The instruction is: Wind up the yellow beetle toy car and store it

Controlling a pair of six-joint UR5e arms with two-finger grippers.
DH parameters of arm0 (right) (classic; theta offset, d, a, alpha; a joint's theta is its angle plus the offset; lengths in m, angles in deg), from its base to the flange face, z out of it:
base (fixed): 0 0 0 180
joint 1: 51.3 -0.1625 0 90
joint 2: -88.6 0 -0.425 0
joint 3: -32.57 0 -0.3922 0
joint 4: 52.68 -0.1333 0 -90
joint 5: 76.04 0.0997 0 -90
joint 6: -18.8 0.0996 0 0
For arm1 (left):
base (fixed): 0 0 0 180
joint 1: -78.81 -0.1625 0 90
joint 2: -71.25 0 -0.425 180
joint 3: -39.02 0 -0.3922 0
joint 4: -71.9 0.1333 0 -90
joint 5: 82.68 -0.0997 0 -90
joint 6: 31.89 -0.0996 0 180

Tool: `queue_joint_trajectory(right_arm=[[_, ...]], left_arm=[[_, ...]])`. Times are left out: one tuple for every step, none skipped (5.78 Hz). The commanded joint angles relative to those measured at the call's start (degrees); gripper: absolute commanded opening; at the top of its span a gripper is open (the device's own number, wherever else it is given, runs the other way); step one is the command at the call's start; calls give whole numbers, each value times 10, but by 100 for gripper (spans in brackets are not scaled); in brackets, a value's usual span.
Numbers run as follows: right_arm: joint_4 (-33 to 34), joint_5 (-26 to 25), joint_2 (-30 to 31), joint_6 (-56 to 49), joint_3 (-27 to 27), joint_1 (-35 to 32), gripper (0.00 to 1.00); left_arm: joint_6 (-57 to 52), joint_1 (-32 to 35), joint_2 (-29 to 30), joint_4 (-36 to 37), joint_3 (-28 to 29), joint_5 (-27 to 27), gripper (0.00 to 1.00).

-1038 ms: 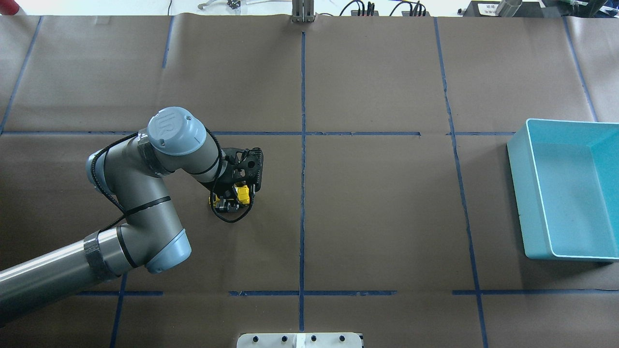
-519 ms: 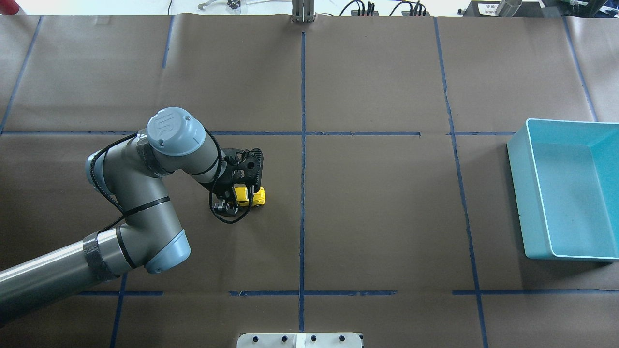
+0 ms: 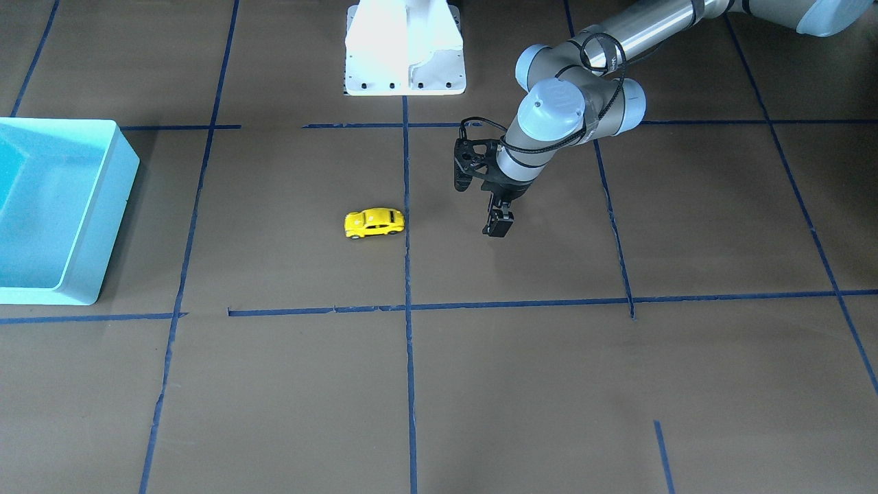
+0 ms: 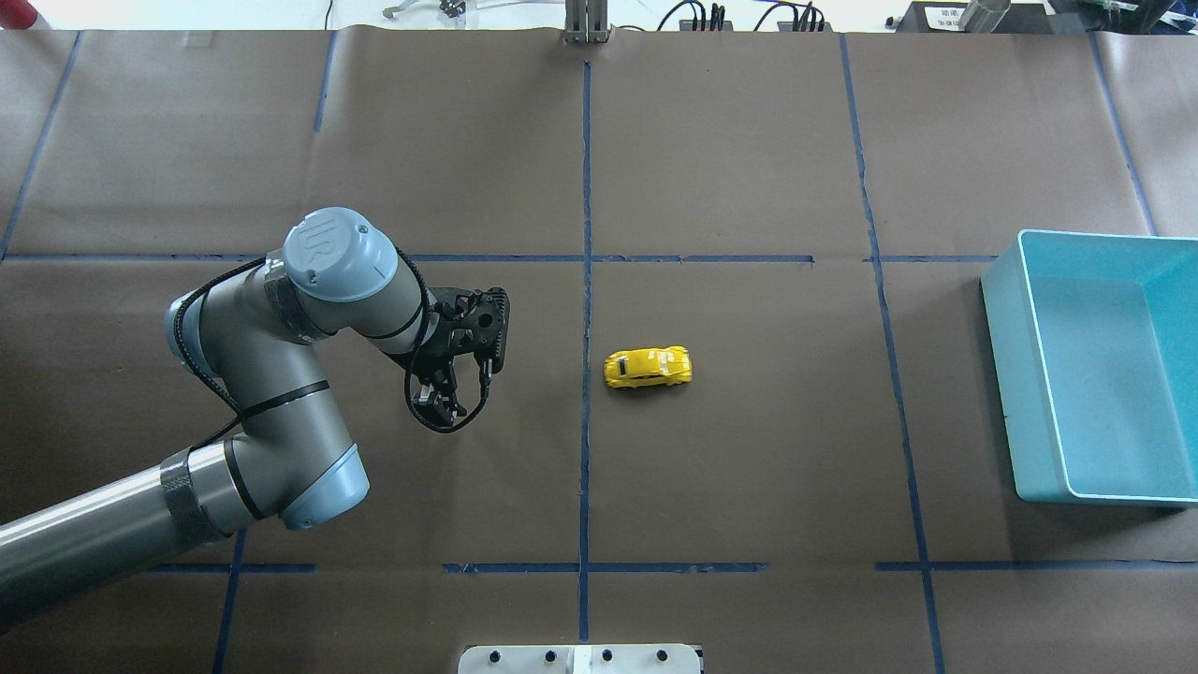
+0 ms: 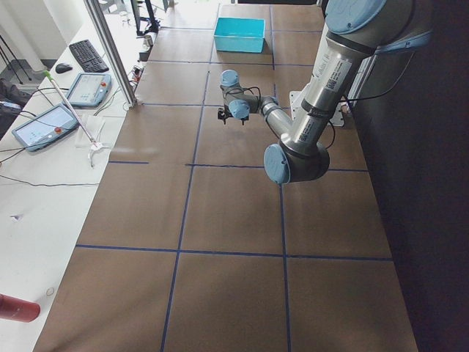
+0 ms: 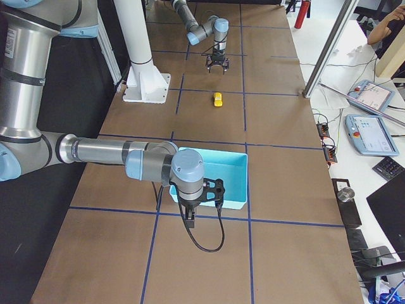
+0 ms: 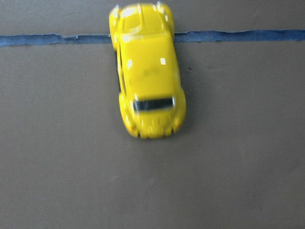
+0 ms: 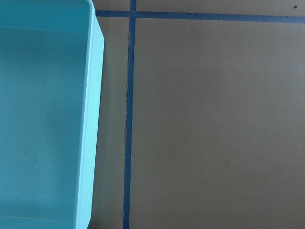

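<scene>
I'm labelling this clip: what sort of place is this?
Likely a robotics lab test cell: a paper-covered table gridded with blue tape, an industrial robot arm working over it, and control tablets on the side bench.

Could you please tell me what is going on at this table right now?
A small yellow beetle-shaped toy car stands on its wheels on the brown paper-covered table, held by neither arm. It is just past the blue centre tape line, on the side of the turquoise plastic bin. The left arm's claw hangs open and empty across that line from the car. The right arm's claw hangs by the bin's edge; whether it is open cannot be told. The car is not yet stored.
</scene>
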Motion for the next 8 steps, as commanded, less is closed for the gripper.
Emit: queue_joint_trajectory(right_arm=[[0,0,1,0,1,0,100],[0,0,1,0,1,0,100],[0,0,0,0,1,0,100],[0,0,0,0,1,0,100],[0,0,0,0,1,0,100],[1,0,2,0,1,0,100],[0,0,1,0,1,0,100],[-1,1,0,0,0,0,100]], left_arm=[[0,18,-3,8,-8,1,100],[0,35,-32,59,-32,2,100],[2,75,-34,122,-50,1,100],[6,111,-50,164,-59,2,100],[8,148,-68,178,-71,5,100],[8,189,-94,178,-70,24,100],[9,233,-107,208,-60,71,100],[9,266,-129,215,-58,104,100]])
